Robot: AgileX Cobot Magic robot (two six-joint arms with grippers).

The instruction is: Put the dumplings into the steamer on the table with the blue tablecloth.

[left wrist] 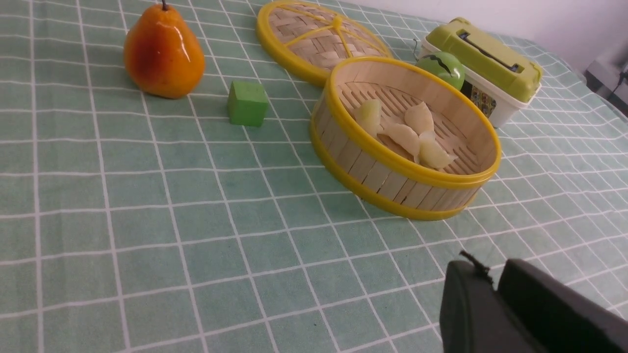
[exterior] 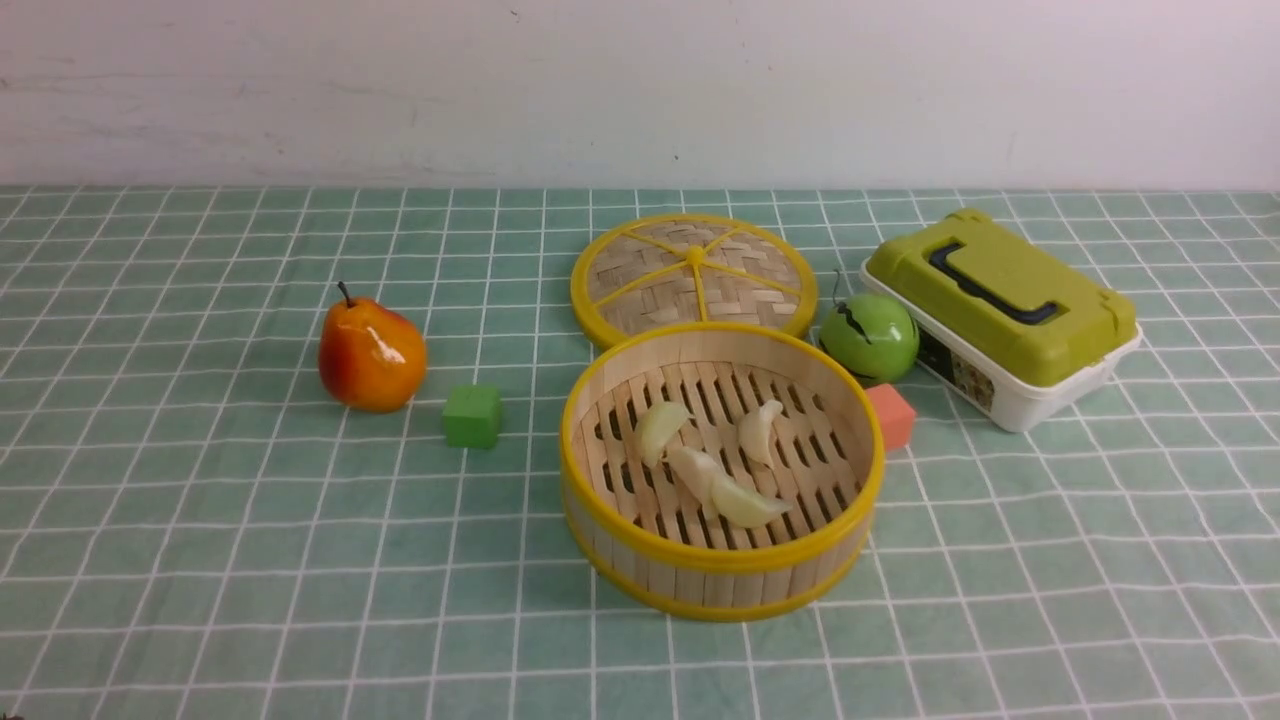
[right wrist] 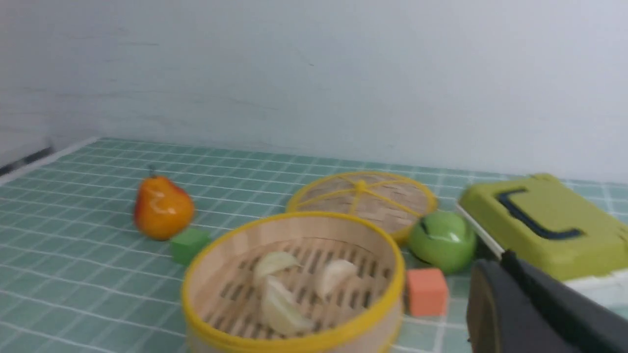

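Note:
The round bamboo steamer (exterior: 720, 556) stands near the middle of the table with the blue tablecloth (exterior: 200, 520). Several pale dumplings (exterior: 745, 505) lie together on its slatted floor; they also show in the left wrist view, dumplings (left wrist: 405, 137), and in the right wrist view, dumplings (right wrist: 279, 304). My left gripper (left wrist: 495, 275) hangs over bare cloth, short of the steamer (left wrist: 373, 147), its fingers together with nothing between them. My right gripper (right wrist: 501, 261) is shut and empty, beside the steamer (right wrist: 294, 216). Neither gripper shows in the front view.
The flat woven lid (exterior: 693, 275) lies just behind the steamer. A green apple (exterior: 868, 337), an orange cube (exterior: 890, 415) and a green-lidded box (exterior: 1000, 300) are to its right. A pear (exterior: 371, 355) and a green cube (exterior: 472, 415) sit to its left.

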